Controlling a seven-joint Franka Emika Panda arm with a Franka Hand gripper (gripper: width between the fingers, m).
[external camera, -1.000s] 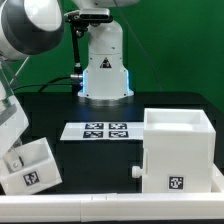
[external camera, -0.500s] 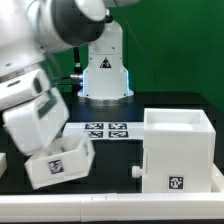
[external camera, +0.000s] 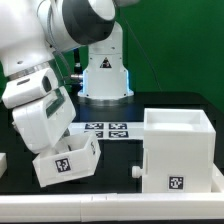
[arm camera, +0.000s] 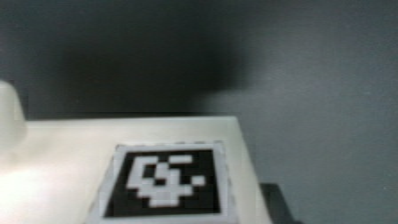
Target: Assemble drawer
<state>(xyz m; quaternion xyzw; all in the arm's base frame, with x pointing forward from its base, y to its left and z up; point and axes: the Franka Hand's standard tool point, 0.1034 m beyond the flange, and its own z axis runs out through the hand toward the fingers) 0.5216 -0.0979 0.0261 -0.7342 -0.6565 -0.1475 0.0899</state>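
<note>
My gripper [external camera: 55, 148] is shut on a small white drawer box [external camera: 66, 162] with a black-and-white tag on its side. It holds the box tilted, just above the table, at the exterior view's left. The large white drawer case [external camera: 180, 150], open on top and tagged on its front, stands at the exterior view's right, apart from the held box. A small white knob [external camera: 136, 171] sticks out of its left side. In the wrist view the box's white face and tag [arm camera: 164, 185] fill the lower part, with a dark fingertip [arm camera: 272, 204] beside it.
The marker board [external camera: 103, 130] lies flat on the black table between the held box and the robot base [external camera: 105, 72]. A white piece [external camera: 3, 160] shows at the left edge. A white rail [external camera: 110, 206] runs along the front edge.
The arm has swung from the far left toward the exterior view's right, carrying the small drawer box with it. The box is now closer to the marker board. The case has not moved.
</note>
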